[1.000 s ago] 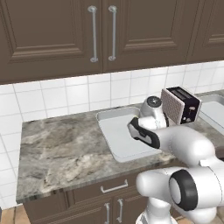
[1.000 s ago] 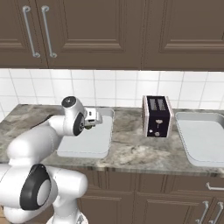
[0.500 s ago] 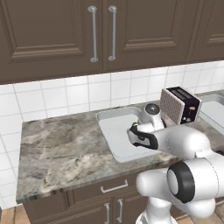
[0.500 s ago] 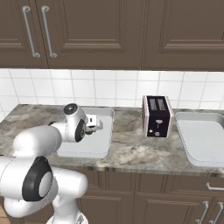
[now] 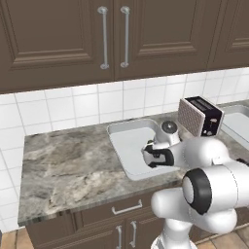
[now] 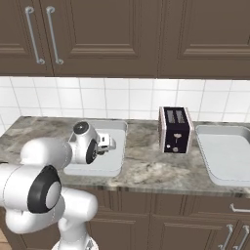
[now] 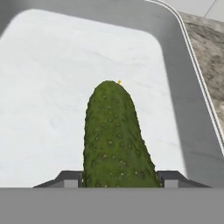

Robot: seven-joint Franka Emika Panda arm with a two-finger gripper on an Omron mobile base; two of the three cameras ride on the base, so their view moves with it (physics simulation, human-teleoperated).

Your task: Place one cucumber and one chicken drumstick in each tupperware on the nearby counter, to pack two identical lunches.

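A dark green, bumpy cucumber point(image 7: 114, 135) sticks out between my fingertips, and my gripper point(image 7: 119, 178) is shut on it. It hangs low over the pale floor of the left tupperware point(image 7: 52, 87), pointing along the tray. From the base, my gripper point(image 5: 150, 156) sits just above the near right part of that tupperware point(image 5: 127, 146). The right base view shows my gripper point(image 6: 108, 145) over the same tupperware point(image 6: 110, 132). A second tupperware point(image 6: 224, 151) lies on the counter point(image 6: 151, 168) beyond the toaster. The chicken drumstick is out of view.
A toaster point(image 6: 175, 129) with a dark front stands on the counter between the two trays, close to my arm's right side; it is the toaster point(image 5: 199, 115) in the left base view. Dark wall cabinets hang above a white tiled backsplash.
My hand has come down and back toward my base with the cucumber, staying over the tray.
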